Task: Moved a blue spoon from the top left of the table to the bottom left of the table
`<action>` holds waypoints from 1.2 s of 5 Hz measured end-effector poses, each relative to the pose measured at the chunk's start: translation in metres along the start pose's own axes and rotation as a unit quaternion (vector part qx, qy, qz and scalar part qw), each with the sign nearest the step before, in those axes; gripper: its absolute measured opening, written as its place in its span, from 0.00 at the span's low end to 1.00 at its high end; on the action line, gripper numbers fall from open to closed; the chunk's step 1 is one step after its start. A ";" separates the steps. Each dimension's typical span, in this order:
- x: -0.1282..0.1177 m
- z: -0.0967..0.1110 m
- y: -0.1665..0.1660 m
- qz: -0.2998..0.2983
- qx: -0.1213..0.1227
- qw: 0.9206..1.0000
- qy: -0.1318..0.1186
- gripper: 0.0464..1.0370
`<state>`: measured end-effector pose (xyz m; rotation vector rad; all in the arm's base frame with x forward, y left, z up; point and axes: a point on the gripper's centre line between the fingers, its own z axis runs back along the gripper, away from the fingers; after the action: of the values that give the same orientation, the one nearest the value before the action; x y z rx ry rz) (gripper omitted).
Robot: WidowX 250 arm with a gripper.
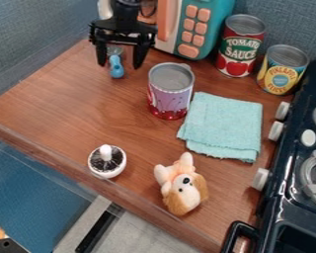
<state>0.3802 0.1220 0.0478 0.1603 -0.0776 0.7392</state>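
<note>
Open wood [71, 106] runs left of the can [169, 94] down to the white mushroom [108, 165]

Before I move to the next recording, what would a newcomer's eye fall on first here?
Probably the tan-and-white plush dog near the bottom of the brown wooden table, then the folded light-teal cloth above it. The black two-finger gripper at the top left likely draws notice too, its fingers apart over the small blue spoon.

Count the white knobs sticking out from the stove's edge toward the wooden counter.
3: the upper knob, the middle knob just below it, and the lowest knob, above the black handle.
</note>
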 end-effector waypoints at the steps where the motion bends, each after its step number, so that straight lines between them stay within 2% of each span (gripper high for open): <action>1: 0.002 -0.012 -0.007 -0.019 -0.008 1.000 0.006 0.96; 2: 0.002 -0.016 -0.012 -0.035 -0.017 0.999 0.006 0.96; 3: 0.004 -0.017 -0.013 -0.034 -0.020 0.999 0.002 0.92; 4: 0.003 -0.019 -0.014 -0.015 -0.022 1.000 -0.011 0.63; 5: 0.001 -0.018 -0.013 -0.001 -0.021 1.000 -0.018 0.39; 6: 0.001 -0.017 -0.013 0.007 -0.021 1.000 -0.022 0.39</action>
<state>0.3898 0.1164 0.0294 0.1367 -0.1364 0.7484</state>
